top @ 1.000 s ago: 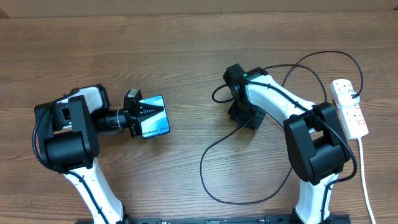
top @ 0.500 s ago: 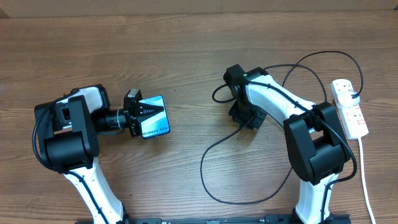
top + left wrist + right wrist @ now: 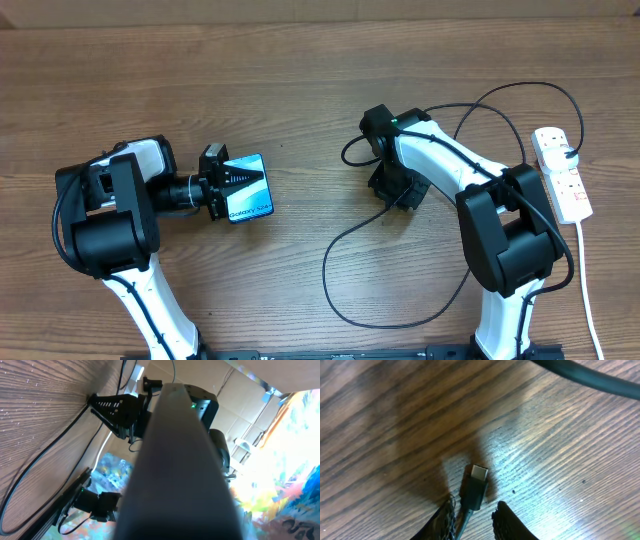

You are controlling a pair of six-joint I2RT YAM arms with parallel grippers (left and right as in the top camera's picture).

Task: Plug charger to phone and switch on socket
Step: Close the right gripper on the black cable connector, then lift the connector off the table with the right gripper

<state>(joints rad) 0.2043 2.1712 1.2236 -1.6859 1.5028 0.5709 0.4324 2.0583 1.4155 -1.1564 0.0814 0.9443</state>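
Charger (image 3: 324, 268) cable runs from the socket (image 3: 562, 176) in wide black loops over the wooden table (image 3: 300, 70). Its connector tip (image 3: 476, 485) lies flat on the wood between the socket and the phone (image 3: 253, 204), about midway. From overhead that tip is hidden under the right claw (image 3: 398, 188). Only the right wrist view shows it, lying between the two fingertips with its metal end pointing away from them. The right claw stands narrowly parted around the cable just behind the tip. One fingertip seems to touch the cable, while a strip of bare wood shows beside the other, so the cable is not clamped. The phone, well apart from the socket and beyond the right claw, is clenched in the left claw (image 3: 238, 180), its lit screen turned to the overhead camera. The left wrist view gives only a blurred dark edge of the phone across its middle, and its own fingers cannot be made out there.
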